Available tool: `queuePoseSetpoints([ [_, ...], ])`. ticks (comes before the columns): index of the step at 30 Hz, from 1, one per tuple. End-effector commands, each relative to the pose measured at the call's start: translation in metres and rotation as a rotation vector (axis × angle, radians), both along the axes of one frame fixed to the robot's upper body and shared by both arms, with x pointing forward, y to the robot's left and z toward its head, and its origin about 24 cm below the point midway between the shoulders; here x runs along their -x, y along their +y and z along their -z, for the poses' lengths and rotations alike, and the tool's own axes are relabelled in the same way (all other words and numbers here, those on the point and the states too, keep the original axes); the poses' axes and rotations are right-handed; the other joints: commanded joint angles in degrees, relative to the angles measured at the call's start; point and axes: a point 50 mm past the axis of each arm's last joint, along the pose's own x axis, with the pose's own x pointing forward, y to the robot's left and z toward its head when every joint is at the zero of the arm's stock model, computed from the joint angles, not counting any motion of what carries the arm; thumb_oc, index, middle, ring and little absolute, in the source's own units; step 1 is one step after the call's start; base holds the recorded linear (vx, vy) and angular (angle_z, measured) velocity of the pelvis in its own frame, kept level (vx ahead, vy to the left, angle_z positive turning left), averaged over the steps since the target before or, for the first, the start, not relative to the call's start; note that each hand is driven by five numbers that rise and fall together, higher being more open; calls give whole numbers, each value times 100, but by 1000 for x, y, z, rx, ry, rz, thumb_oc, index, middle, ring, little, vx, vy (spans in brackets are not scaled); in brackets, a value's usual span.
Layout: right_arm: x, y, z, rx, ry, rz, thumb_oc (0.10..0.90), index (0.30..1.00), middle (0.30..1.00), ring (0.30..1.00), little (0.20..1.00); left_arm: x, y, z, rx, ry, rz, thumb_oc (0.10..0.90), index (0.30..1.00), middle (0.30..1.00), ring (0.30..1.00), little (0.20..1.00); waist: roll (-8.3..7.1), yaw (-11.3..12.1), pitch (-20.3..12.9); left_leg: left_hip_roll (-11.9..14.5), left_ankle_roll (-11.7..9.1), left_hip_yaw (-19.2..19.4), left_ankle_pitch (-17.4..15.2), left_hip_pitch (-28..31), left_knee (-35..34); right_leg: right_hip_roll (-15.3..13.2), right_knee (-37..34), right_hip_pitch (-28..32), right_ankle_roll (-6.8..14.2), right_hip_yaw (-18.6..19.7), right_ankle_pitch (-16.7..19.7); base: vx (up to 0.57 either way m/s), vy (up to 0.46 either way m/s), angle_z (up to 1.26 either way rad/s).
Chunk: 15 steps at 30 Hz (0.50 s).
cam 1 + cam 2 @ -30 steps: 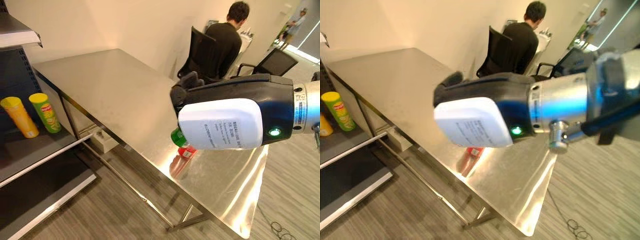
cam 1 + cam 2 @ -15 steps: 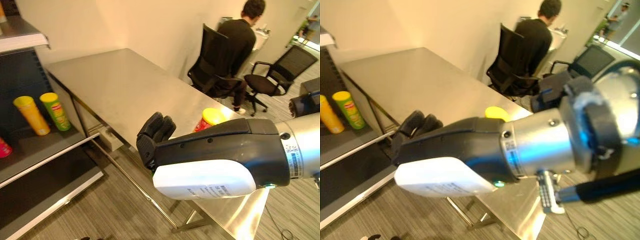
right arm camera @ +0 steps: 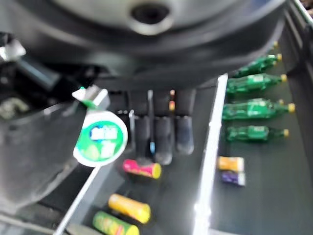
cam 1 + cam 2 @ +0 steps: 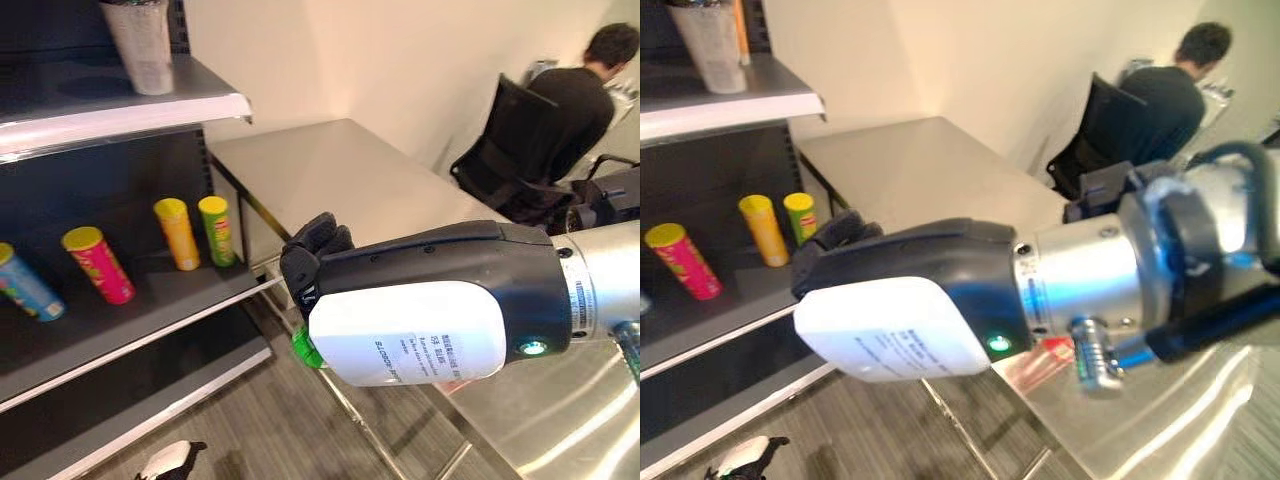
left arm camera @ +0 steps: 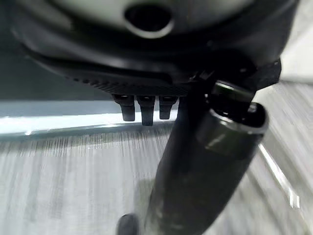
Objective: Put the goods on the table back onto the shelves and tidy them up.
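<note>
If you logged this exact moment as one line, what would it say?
right hand: shut on green-lidded can | left hand: idle | shelf: chip cans standing | table: behind hand

Warm, even indoor lighting. Glare streaks lie on the steel table (image 4: 560,420) at lower right. The shelf (image 4: 120,330) interior is dim. The right hand (image 4: 890,300) appears fairly sharp in the eye views. Both wrist views are strongly blurred.
</note>
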Motion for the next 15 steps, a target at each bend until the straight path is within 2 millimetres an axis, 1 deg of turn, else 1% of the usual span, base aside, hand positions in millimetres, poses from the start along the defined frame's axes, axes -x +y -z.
queuePoseSetpoints([
  [1, -4, 6, -40, -166, -159, 4, 400, 300, 300, 300, 300, -48, 24, -33, -101, -200, 108, 800, 900, 900, 900, 900, 6, 423, 217, 766, -527, 392, -848, 884, -195, -308, -666, -481, 556, 352, 1388, -178, 321, 23],
  [2, -5, 6, -39, -170, -149, 7, 400, 300, 300, 300, 300, -53, 27, -38, -108, -212, 120, 800, 900, 900, 900, 900, -36, 456, 287, 716, -476, 375, -847, 845, -195, -330, -671, -531, 556, 412, 1597, -197, 329, 24],
  [3, -7, 6, -33, -171, -101, 33, 400, 300, 300, 300, 300, -58, 27, -44, -95, -223, 141, 800, 900, 900, 900, 900, -11, 442, 364, 660, -373, 313, -821, 768, -195, -179, -653, -551, 556, 617, 1452, -196, 341, 27],
  [4, -7, 7, -29, -177, -52, 47, 400, 300, 300, 300, 300, -60, 29, -49, -95, -224, 174, 800, 900, 900, 900, 900, -80, 373, 385, 462, -224, 374, -716, 674, -195, 152, -264, -611, 556, 947, 996, -182, 424, 26],
  [5, -6, 9, -27, -172, -27, 46, 400, 300, 300, 300, 300, -59, 28, -50, -92, -215, 193, 800, 900, 900, 900, 900, -107, 340, 360, 335, -109, 364, -710, 630, -195, 480, 41, -698, 498, 1178, 494, -183, 489, 29],
  [6, -4, 10, -25, -167, 3, 34, 400, 300, 300, 300, 300, -54, 30, -47, -107, -183, 195, 800, 900, 900, 900, 900, -106, 296, 310, 172, 45, 325, -653, 559, -195, 1162, 603, -787, 291, 1400, -223, -113, 366, 23],
  [7, -2, 11, -24, -159, 17, 23, 400, 300, 300, 300, 300, -54, 32, -45, -116, -176, 186, 800, 900, 900, 900, 900, -123, 258, 283, 134, 81, 313, -636, 540, -195, 1512, 1128, -931, 151, 1506, -634, -130, 307, 0],
  [8, 5, 15, -23, -133, 4, -42, 400, 300, 300, 300, 300, -54, 39, -44, -147, -170, 152, 800, 900, 900, 900, 900, -266, 229, 222, -19, 149, 294, -621, 474, -195, 2009, 1491, -949, -5, 1663, -1014, -51, 123, -17],
  [9, 7, 17, -27, -153, 1, -61, 400, 300, 300, 300, 300, -52, 30, -38, -121, -162, 150, 800, 900, 900, 900, 900, -358, 246, 121, -191, 150, 234, -682, 517, -195, 2221, 982, -684, -298, 1774, -1282, 73, 18, -2],
  [10, 8, 18, -30, -178, 0, -78, 400, 300, 300, 300, 300, -51, 20, -34, -77, -170, 137, 800, 900, 900, 900, 900, -319, 193, 28, -241, 131, 187, -744, 641, -176, 2370, 346, -448, -294, 2065, -1111, 175, -41, 32],
  [11, 8, 18, -31, -193, 5, -85, 400, 300, 300, 300, 300, -48, 12, -32, -54, -155, 189, 800, 900, 900, 900, 900, -235, 262, -12, -301, 142, 192, -758, 679, -136, 2328, 73, -237, -340, 1949, -1080, 156, -46, 79],
  [12, 8, 18, -31, -206, 13, -84, 400, 300, 300, 300, 300, -46, 8, -30, -44, -148, 201, 800, 900, 900, 900, 900, -213, 278, -22, -311, 148, 192, -751, 664, -93, 2321, -42, -155, -351, 1890, -1046, 20, 14, 63],
  [13, 9, 17, -32, -219, 10, -87, 400, 300, 300, 300, 300, -45, 5, -29, -35, -149, 205, 800, 900, 900, 900, 900, -194, 287, 34, -237, 85, 272, -787, 512, 216, 2247, -194, -33, -320, 1742, -1015, -77, 18, 102],
  [14, 9, 17, -33, -225, 6, -90, 400, 300, 300, 300, 300, -47, 4, -31, -28, -158, 208, 800, 900, 900, 900, 900, -204, 217, 59, -151, 51, 381, -832, 342, 488, 2173, -259, -4, -302, 1623, -953, -159, 182, 103],
  [15, 6, 13, -36, -260, 4, -75, 400, 300, 300, 300, 300, -47, 4, -32, -33, -157, 231, 800, 900, 900, 900, 900, -173, 86, 131, 230, -52, 722, -959, 282, 905, 1886, -305, -21, -210, 1552, -858, -209, 203, 130],
])
